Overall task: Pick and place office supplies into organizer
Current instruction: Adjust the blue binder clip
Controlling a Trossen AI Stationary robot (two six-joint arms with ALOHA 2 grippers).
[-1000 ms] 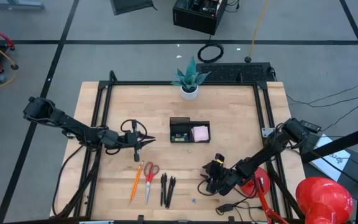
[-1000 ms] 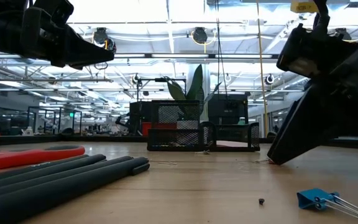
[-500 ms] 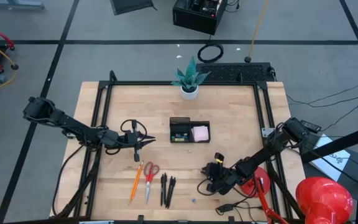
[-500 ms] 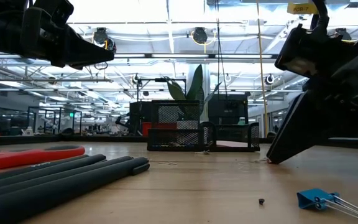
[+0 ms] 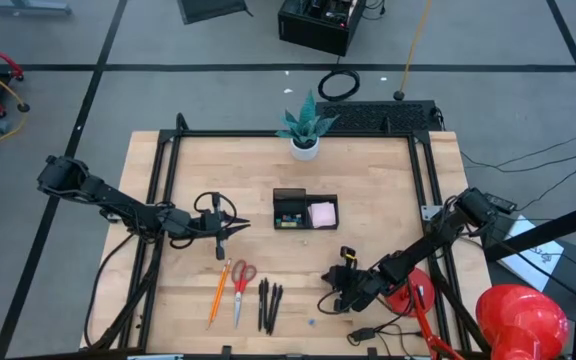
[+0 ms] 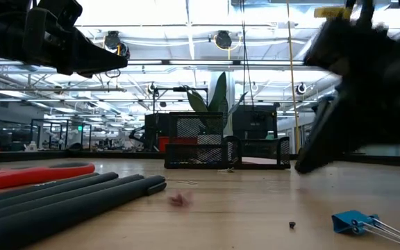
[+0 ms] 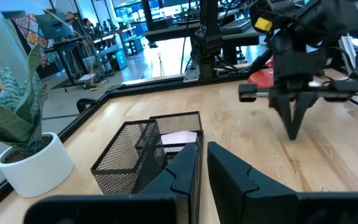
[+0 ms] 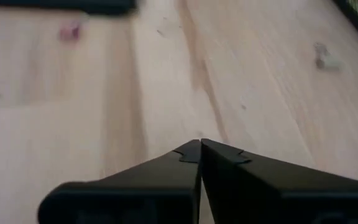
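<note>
The black mesh organizer [image 5: 293, 210] stands mid-table with a pink sticky-note pad [image 5: 322, 213] in its right compartment. Near the front edge lie two orange pencils [image 5: 217, 292], red-handled scissors [image 5: 241, 285], black pens [image 5: 268, 305] and a blue clip [image 5: 311, 322]. My right gripper [image 5: 326, 303] is shut, slanting down with its tips at the table right of the pens; nothing shows between its fingers [image 8: 185, 152]. A small pink thing [image 6: 178, 199] lies blurred on the wood by the pens' ends. My left gripper [image 5: 230, 226] hovers left of the organizer, fingers almost together, holding nothing. My right gripper's shut fingertips [image 7: 293, 134] point slanting down at the bare table top. Whether they touch the wood I cannot tell.
A white plant pot [image 5: 305, 148] stands at the far edge behind the organizer. A red round-based object [image 5: 415, 292] sits under my right arm near the right rail. Bare wood lies between the organizer and the items at the front.
My right gripper has shut and rolled a little at the same spot right of the pens. A small pink thing, absent from the earlier low views, now shows blurred on the table near the pens' ends.
</note>
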